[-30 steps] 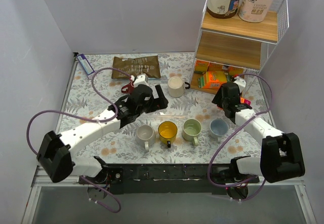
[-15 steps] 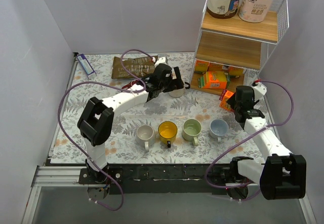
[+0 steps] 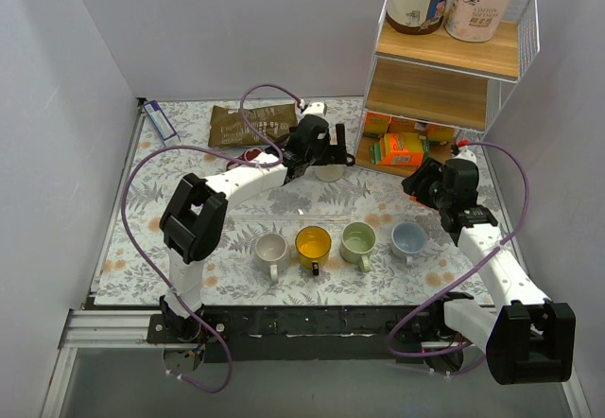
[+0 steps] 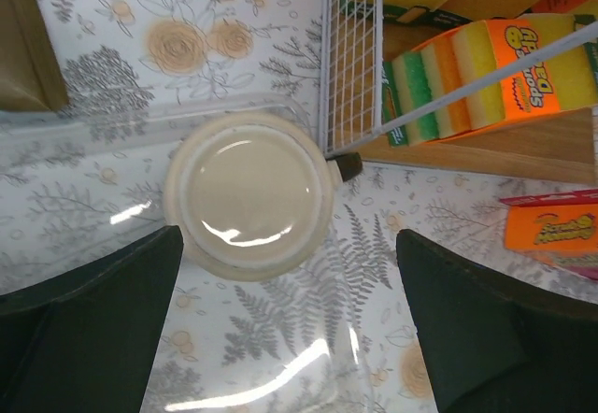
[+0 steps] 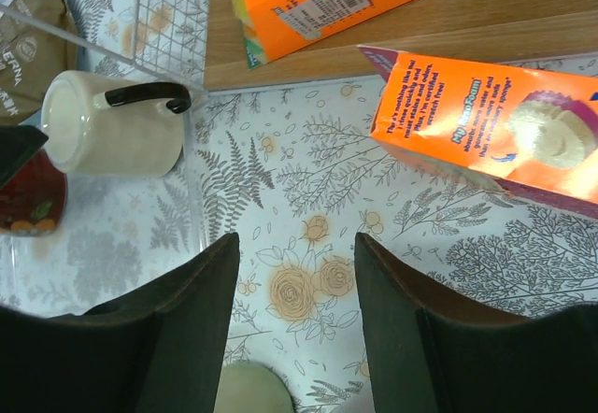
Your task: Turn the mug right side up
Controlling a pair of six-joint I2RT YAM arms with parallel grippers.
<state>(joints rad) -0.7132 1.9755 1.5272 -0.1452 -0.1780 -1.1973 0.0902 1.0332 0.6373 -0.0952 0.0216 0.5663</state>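
Currently, the cream mug (image 4: 248,196) is seen standing mouth down on the floral desk (image 3: 246,219), its flat base turned upward. It is found in the upper middle of the top view, just beside the lower corner of the wire shelf (image 4: 350,58). Its black handle (image 5: 145,89) is shown in the right wrist view, pointed toward the shelf.

The left gripper (image 3: 326,156) is positioned directly over the mug. Its jaws are spread wide, one finger (image 4: 84,324) appearing at the lower left and the other at the lower right of the left wrist view. The mug is seen in the gap ahead of them, untouched, and nothing is held.

The right gripper (image 5: 294,263) is placed at the right of the top view, near an orange box (image 5: 495,123) lying on the desk. Its jaws are likewise parted and nothing is gripped.

Four upright mugs are recorded in a row in the lower middle of the top view: a white mug (image 3: 271,250), a yellow mug (image 3: 313,244), a green mug (image 3: 359,240) and a blue mug (image 3: 408,238). A brown pouch (image 3: 251,123) is noted to the upper left of the cream mug. Sponge packs (image 4: 486,67) are stored on the bottom shelf.
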